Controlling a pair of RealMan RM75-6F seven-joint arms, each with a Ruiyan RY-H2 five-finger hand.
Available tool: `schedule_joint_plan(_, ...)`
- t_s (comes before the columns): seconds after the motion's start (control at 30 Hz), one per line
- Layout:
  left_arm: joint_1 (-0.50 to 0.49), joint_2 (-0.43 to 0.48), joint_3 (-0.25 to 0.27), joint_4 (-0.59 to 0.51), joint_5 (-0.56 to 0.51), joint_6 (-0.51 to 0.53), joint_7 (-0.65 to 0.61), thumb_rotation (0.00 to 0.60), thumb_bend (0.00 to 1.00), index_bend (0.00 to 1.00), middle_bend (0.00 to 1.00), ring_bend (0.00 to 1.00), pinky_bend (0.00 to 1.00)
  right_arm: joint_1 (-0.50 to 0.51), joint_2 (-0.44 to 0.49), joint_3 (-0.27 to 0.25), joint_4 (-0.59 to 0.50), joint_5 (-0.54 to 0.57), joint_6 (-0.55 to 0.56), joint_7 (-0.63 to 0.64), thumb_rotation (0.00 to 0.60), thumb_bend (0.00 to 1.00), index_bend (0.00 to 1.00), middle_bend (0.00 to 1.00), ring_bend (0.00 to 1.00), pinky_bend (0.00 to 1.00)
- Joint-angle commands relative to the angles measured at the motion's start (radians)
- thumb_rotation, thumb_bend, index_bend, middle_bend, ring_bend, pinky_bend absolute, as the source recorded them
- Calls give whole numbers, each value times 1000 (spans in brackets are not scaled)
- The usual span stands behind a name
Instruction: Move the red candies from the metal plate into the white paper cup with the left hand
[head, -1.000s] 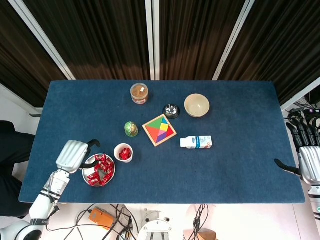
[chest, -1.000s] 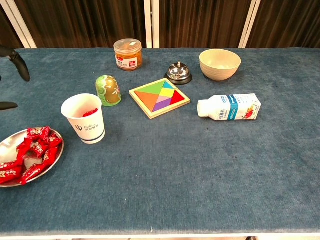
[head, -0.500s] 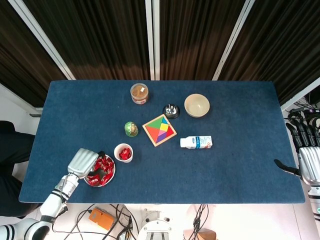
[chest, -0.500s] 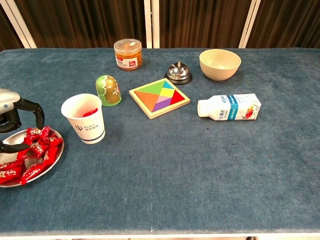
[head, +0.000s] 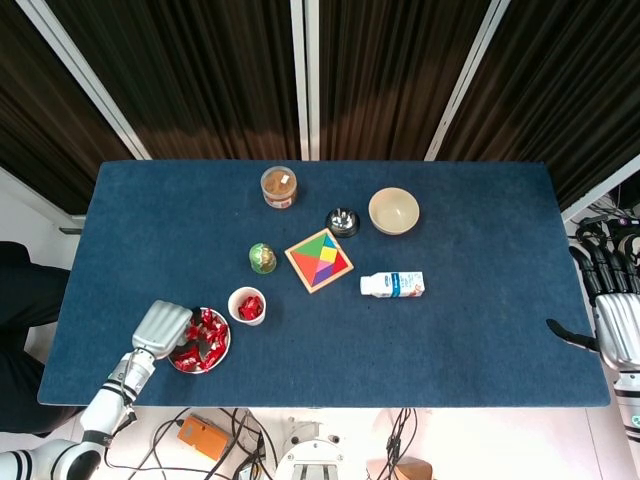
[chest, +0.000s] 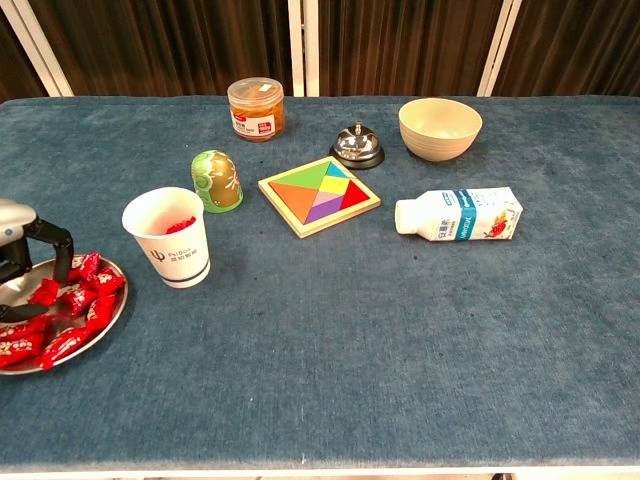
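The metal plate (head: 204, 369) (chest: 117, 312) sits near the table's front left edge with several red candies (head: 210, 335) (chest: 80, 298) piled on it. Just to its right stands the white paper cup (head: 247, 306) (chest: 170, 242), upright, with red candies showing inside. My left hand (head: 165, 328) (chest: 22, 245) is low over the plate's left side, fingers curled down among the candies. A finger and the thumb sit either side of one candy; whether they grip it is unclear. My right hand (head: 615, 318) hangs off the table's right edge, fingers spread, holding nothing.
Behind the cup stands a green egg-shaped toy (chest: 216, 181). Further back are an orange-lidded jar (chest: 255, 109), a call bell (chest: 357, 146) and a beige bowl (chest: 440, 128). A tangram puzzle (chest: 318, 195) and a lying milk carton (chest: 458, 214) occupy the middle.
My left hand came from the plate's far left over onto it, then dropped and curled its fingers into the candies, shifting some. The right hand stayed still.
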Motion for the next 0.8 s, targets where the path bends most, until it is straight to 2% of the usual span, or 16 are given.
schedule_joint_plan(0.03, 0, -6, 1, 8, 1, 1, 3, 600, 216, 484, 939, 949, 944, 0, 0, 0, 0, 0, -1, -1, 600, 236, 0, 31, 0, 72)
schedule_joint_plan(0.3, 4, -6, 4, 18, -6, 6, 17, 600, 218, 492, 939, 949, 944, -1, 1, -1, -1, 3, -1, -3, 600, 236, 0, 31, 0, 72)
schedule_joint_plan(0.37, 2, -3, 6, 18, -12, -2, 22, 600, 247, 497, 939, 948, 944, 0, 1, -1, -2, 4, -3, -4, 600, 236, 0, 31, 0, 72)
schedule_joint_plan(0.47, -2, -2, 6, 21, -21, -20, 11, 600, 354, 533, 939, 949, 944, 1, 2, -1, -4, 3, -4, -7, 600, 236, 0, 31, 0, 72)
schedule_joint_plan(0.53, -2, -6, 7, 27, -17, -20, 7, 600, 391, 564, 939, 949, 944, 1, 3, 0, -5, 4, -3, -8, 600, 236, 0, 31, 0, 72)
schedule_joint_plan(0.67, 1, -8, 9, 27, -2, -10, -3, 600, 406, 601, 939, 950, 944, 0, 5, 0, -8, 4, -3, -8, 600, 237, 0, 32, 0, 73)
schedule_joint_plan(0.8, 5, 23, 0, -22, 30, 9, -57, 600, 396, 603, 940, 950, 944, 0, 5, 1, -9, 2, 0, -7, 600, 236, 0, 32, 0, 73)
